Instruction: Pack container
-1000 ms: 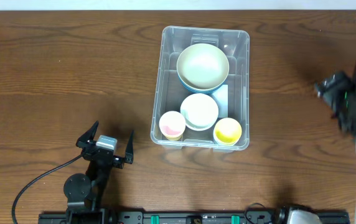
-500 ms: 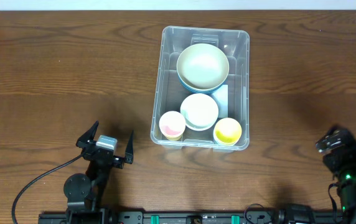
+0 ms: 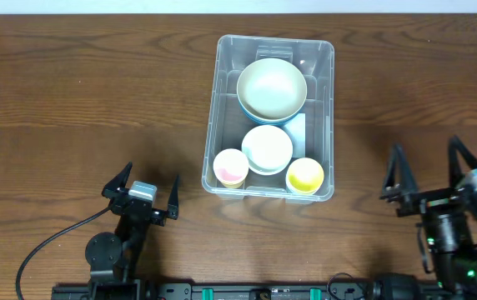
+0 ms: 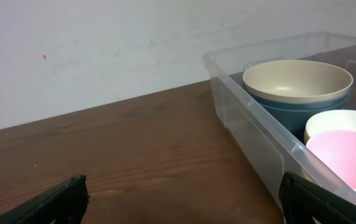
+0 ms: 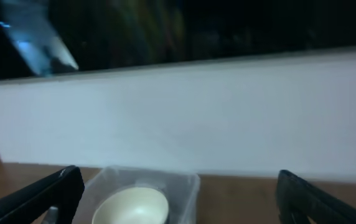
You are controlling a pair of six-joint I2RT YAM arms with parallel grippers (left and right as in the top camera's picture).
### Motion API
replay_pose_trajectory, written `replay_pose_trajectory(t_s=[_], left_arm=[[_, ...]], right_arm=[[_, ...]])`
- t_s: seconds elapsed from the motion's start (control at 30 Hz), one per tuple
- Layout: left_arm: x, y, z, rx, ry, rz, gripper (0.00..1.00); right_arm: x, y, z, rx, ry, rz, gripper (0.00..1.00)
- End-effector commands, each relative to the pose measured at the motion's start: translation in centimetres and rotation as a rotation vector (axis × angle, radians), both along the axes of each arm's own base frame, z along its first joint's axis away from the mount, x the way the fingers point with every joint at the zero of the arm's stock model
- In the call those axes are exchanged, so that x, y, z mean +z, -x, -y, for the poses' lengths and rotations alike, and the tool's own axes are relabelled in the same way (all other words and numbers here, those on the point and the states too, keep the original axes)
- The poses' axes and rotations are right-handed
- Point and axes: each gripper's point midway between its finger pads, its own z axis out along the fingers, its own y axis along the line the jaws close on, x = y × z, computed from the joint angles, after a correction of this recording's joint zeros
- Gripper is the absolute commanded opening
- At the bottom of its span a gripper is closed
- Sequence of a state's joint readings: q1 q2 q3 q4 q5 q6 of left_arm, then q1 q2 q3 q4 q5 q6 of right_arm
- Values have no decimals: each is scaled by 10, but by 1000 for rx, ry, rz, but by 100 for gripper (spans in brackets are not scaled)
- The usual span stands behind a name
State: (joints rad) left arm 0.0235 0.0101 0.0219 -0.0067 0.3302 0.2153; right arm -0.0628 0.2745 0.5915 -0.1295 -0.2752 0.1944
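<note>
Overhead, we see the right hand [image 3: 429, 173] still moving at the near right of the worktop [image 3: 72, 100], well apart from the container [image 3: 332, 117]. A second ago it was a blur against the right edge, level with the container, and half a second ago it was sweeping toward the near edge. It now mirrors the left hand [image 3: 143, 193], which has not moved from the near left. Both hands are released, their fingers spread wide with nothing between them; each wrist view confirms it, showing only dark fingertips at the lower corners and open space between. The container sits where it was, in the middle of the worktop toward the far side, and its load is unchanged. A cream bowl [image 3: 272, 87] is nested on a blue bowl [image 4: 302, 111] at the far end, and a white bowl [image 3: 267, 148] lies in the middle. A pink cup [image 3: 231, 167] and a yellow cup [image 3: 305, 176] stand in the near left and near right corners. We see no other item lying outside the container in the overhead view. The right wrist view is soft and smeared, looking across at the container from a distance, so we judge that this arm may be only just settling. Taken together, we read the right arm's retreat as a withdrawal after its last placement. With both hands back, empty and clear of the rim, the packing looks finished or very nearly so. Any further step would call for a fresh reach from this pose.
</note>
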Motion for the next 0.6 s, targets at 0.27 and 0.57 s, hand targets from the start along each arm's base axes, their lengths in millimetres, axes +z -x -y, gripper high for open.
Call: replay_pose_trajectory(t_s=[0.27, 0.57], left_arm=[[-16, 1, 0, -3, -14, -44, 98], [-16, 1, 0, -3, -14, -44, 98]], right_arm=[[-52, -13, 23, -140, -90, 98, 99], [-81, -13, 25, -150, -99, 130, 99]])
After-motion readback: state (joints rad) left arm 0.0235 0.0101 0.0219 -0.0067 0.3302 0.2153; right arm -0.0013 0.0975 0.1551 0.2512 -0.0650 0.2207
